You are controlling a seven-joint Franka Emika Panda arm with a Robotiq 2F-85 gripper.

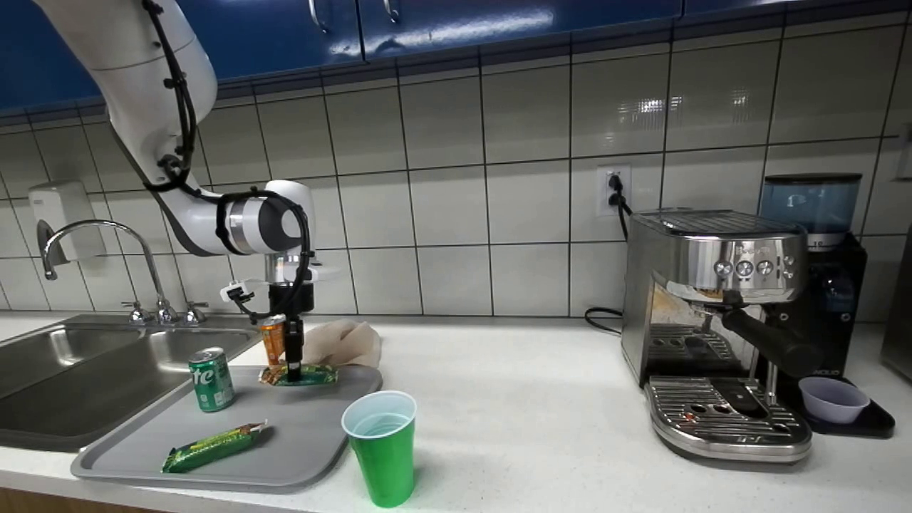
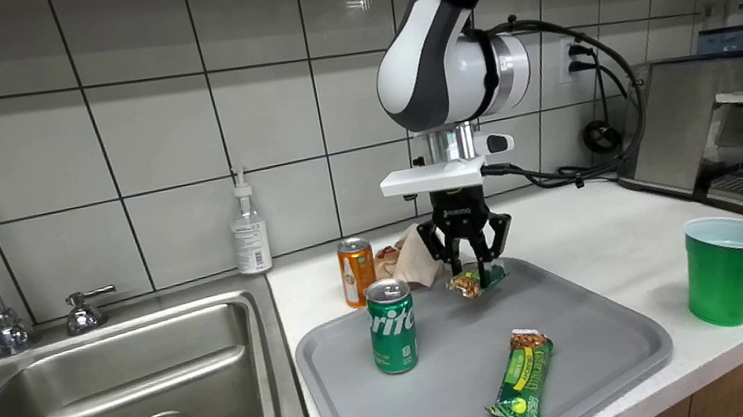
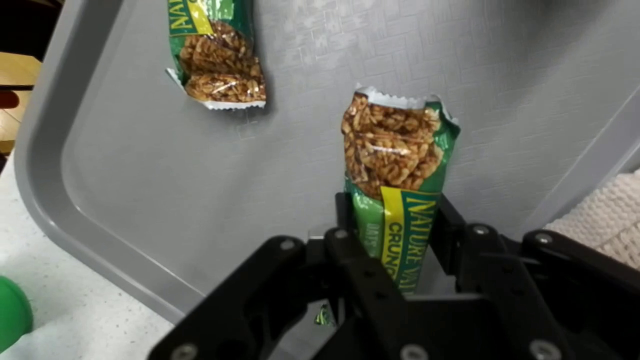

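Note:
A green-wrapped granola bar (image 3: 395, 150) sits between the two fingers of my gripper (image 3: 392, 215), which press on its long sides. In an exterior view the gripper (image 1: 293, 367) points straight down over the back of the grey tray (image 1: 299, 434), with the held bar (image 1: 319, 375) at its tips. Whether that bar touches the tray I cannot tell. Its lower end is hidden by the gripper in the wrist view. A second granola bar (image 2: 522, 378) lies on the tray nearer the front. On the tray's sink side stands a green soda can (image 2: 393, 332), upright.
Behind the tray are an orange can (image 2: 357, 270) and a crumpled beige cloth (image 1: 342, 342), close to the gripper. A green cup (image 1: 385, 456) stands beside the tray's front corner. The sink (image 2: 143, 364) borders one side; a coffee machine (image 1: 712, 320) stands farther along the counter.

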